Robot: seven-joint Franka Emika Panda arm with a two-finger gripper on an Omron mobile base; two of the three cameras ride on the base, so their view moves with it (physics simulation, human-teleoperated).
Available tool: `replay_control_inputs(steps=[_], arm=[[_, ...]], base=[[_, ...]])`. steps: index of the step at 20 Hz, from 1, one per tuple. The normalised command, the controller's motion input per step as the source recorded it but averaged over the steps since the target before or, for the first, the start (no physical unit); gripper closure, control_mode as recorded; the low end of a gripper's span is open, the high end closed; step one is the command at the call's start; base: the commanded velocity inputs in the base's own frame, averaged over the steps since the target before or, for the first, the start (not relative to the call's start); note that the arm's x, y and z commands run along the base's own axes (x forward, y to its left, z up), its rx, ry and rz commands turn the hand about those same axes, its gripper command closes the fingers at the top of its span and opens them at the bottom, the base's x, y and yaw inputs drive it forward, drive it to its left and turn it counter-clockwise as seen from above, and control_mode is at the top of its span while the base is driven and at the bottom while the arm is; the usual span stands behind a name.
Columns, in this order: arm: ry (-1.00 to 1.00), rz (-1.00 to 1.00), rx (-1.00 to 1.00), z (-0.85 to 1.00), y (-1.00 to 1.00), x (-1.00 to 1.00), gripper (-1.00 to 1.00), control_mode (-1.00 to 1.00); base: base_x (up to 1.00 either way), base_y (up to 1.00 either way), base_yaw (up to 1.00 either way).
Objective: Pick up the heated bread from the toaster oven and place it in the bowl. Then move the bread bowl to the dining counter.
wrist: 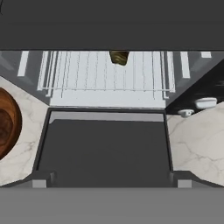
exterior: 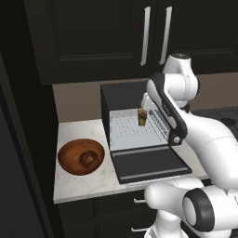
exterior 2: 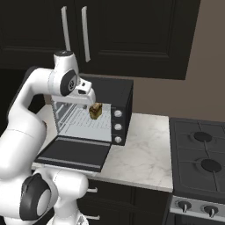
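The black toaster oven [exterior: 122, 95] stands on the marble worktop with its door [exterior: 148, 165] dropped flat. The heated bread [exterior: 142, 117], a small tan chunk with dark crust, sits far back on the wire rack [wrist: 105, 74]; it also shows as bread [exterior 2: 96, 110] and bread [wrist: 118, 57], its top cut off by the oven roof. The wooden bowl [exterior: 81, 156] rests left of the oven with a dark brown ring-shaped item in it, and appears as the bowl [wrist: 6, 127] at the picture's left edge. My gripper [exterior 2: 87, 100] hovers above the door in front of the opening, open and holding nothing. The dining counter is out of view.
Three oven knobs [exterior 2: 117, 126] face outward on its right side. Bare marble worktop [exterior 2: 145, 149] lies between the oven and a dark stove [exterior 2: 202, 162] at right. Dark upper cabinets [exterior: 139, 32] with long handles hang overhead. A tall dark panel [exterior: 18, 139] bounds the left end.
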Motion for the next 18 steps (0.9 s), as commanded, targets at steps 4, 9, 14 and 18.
replay_control_inputs(steps=[4,9,14,18], arm=[[-0.02,0.0,0.0,-0.12,0.15,-0.05,-1.0,-1.0],[-0.18,0.0,0.03,-0.77,0.46,-0.03,-1.0,-1.0],[-0.15,0.0,0.0,-0.42,0.43,0.34,-1.0,-1.0],[-0.02,-0.01,-0.01,-0.33,0.13,0.38,-1.0,-1.0]], base=[[0.0,0.0,0.0],[0.0,0.0,0.0],[0.0,0.0,0.0],[0.0,0.0,0.0]])
